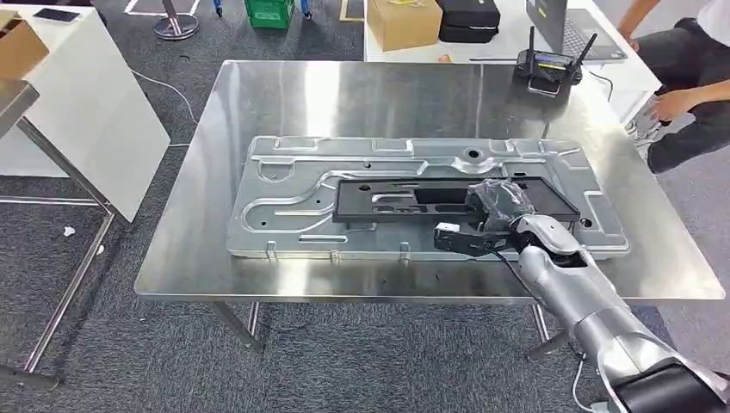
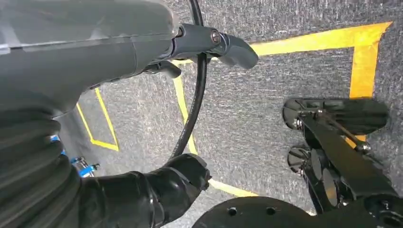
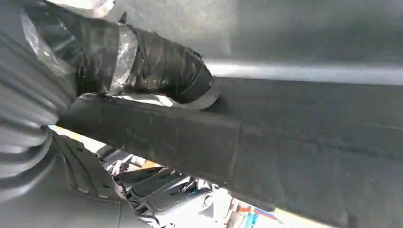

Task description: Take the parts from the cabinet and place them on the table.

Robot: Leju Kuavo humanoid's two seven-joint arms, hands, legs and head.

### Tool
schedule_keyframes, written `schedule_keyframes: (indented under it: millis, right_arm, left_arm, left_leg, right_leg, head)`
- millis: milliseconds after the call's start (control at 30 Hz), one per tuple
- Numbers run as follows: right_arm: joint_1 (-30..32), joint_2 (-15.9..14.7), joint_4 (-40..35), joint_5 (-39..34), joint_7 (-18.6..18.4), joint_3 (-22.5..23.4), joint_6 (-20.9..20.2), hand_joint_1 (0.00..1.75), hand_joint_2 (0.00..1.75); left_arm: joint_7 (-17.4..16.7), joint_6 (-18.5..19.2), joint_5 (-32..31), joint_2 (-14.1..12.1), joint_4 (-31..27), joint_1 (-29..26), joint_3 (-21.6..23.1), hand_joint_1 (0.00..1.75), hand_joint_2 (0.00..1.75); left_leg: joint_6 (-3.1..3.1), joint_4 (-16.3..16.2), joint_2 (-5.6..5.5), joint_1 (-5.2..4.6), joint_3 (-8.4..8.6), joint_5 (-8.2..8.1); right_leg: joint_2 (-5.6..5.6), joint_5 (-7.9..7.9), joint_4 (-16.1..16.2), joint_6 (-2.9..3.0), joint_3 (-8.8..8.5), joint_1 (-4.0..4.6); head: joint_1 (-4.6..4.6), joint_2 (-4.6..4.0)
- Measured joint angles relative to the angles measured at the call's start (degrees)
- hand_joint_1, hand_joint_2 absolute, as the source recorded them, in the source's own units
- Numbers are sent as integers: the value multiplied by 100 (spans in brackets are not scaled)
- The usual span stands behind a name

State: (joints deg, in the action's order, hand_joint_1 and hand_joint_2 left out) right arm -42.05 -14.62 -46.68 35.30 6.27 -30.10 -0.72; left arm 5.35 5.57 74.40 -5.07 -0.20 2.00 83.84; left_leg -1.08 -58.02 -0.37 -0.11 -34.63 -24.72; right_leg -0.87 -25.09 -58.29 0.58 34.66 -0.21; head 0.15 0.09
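A flat black frame part (image 1: 405, 200) lies lengthwise on a large stamped silver panel (image 1: 293, 194) on the steel table (image 1: 344, 95). My right hand (image 1: 502, 206) grips the black part near its right end. In the right wrist view its taped thumb (image 3: 166, 66) presses on the part's black bar (image 3: 285, 142); the other fingers are hidden behind it. My left hand (image 2: 142, 52) hangs over the grey carpet, fingers apart and holding nothing.
Behind the steel table stands a white desk with a cardboard box (image 1: 403, 21) and a black case (image 1: 469, 19); a remote controller (image 1: 547, 67) stands on the steel table's back right corner. A person (image 1: 689, 77) sits at the far right. A white table (image 1: 95, 95) is on the left. Yellow tape (image 2: 363, 57) marks the floor.
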Motion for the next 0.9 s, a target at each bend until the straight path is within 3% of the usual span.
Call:
schedule_keyframes:
  millis: [133,167,400,867,900]
  right_arm:
    - [-3,197,227,83,13,0,24,0,0]
    - [-1,262,284,120,11,0,42,0,0]
    - [-50,671,610,286,-149,-11,114,0,0]
    - [319,546,50,393,-146,114,151,0,0]
    - [330,546,35,411,-149,116,146,0,0]
  left_arm:
    - [-101,-4,2,0,0,-7,-13,0,175]
    - [-138,-4,7,0,0,-6,-17,0,0]
    - [-339,7,15,15,0,-29,-77,0,0]
    - [-264,-26,15,59,0,-89,-166,0,0]
    - [-256,-28,15,61,0,-90,-175,0,0]
  left_leg:
    - [-1,2,5,3,11,0]
    - [-1,2,7,7,12,0]
    - [-4,0,10,12,16,21]
    - [3,-1,9,13,8,26]
    - [-14,-31,7,-17,-6,15]
  right_leg:
    - [-12,4,-1,-11,-4,2]
    - [-14,5,-2,-12,-4,3]
    - [-15,13,-22,-19,6,2]
    - [-13,13,-30,-19,18,5]
    - [-17,26,-16,-37,16,-26]
  head:
    - [0,0]
    - [0,0]
    - [0,0]
    - [0,0]
    - [-2,0]
